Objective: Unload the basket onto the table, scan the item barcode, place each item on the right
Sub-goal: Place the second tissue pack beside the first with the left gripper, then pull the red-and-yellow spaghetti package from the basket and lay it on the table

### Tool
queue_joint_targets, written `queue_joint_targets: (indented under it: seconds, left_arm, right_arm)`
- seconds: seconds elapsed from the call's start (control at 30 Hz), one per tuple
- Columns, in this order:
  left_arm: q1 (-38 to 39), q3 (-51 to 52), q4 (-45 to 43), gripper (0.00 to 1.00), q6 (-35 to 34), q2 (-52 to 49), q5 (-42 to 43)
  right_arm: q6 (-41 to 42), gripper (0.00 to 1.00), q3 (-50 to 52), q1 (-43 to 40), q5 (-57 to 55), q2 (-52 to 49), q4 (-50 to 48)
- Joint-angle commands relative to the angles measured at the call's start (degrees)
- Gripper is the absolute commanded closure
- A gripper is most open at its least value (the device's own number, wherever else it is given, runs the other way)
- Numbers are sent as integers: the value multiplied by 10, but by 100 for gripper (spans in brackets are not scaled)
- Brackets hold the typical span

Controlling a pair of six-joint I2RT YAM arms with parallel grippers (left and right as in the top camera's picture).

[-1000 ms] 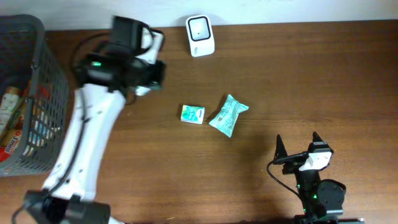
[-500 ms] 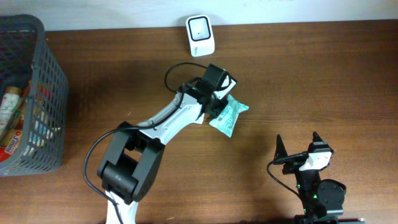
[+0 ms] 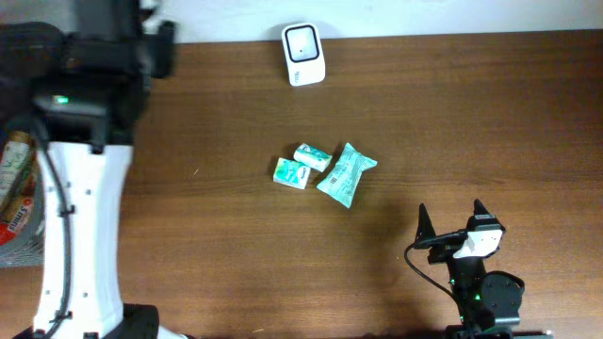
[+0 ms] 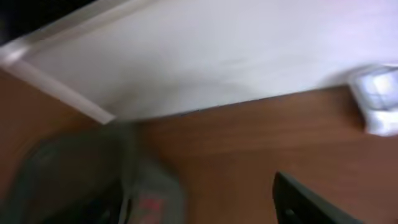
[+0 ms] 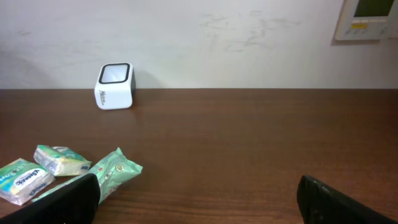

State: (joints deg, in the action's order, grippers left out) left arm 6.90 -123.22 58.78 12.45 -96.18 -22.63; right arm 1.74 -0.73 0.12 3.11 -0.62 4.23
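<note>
— Where's the small packet?
— On the tabletop, just beside the green box, long axis left-right, slightly tilted.
— Fingers?
— Right fingers spread, empty; left fingers blurred, cannot tell. Overhead shows the basket; right wrist doesn't.

Blurred white wall, brown table, grey basket lower left, white scanner right

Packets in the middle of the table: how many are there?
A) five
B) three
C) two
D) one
B: three lie close together on the table: a small box, a little packet and a bigger teal pouch.
</note>
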Motion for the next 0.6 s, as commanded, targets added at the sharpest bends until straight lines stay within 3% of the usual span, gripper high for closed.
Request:
queue_joint_targets:
  seconds: [0.0, 0.07, 0.23, 0.37, 0.57]
  left_arm:
    - [-134, 5, 15, 25, -58, -12, -1]
    - [-243, 5, 27, 25, -64, -20, 73]
    - [-392, 23, 68, 27, -54, -101, 86]
    - [-416, 51, 49, 21, 48, -183, 100]
    - [-431, 51, 36, 19, 105, -314, 98]
  right_arm:
    - [6, 1, 4, 3, 3, 3, 1]
    - [6, 1, 4, 3, 3, 3, 1]
    - [6, 1, 4, 3, 3, 3, 1]
    - [6, 1, 4, 3, 3, 3, 1]
    - [6, 1, 4, 3, 3, 3, 1]
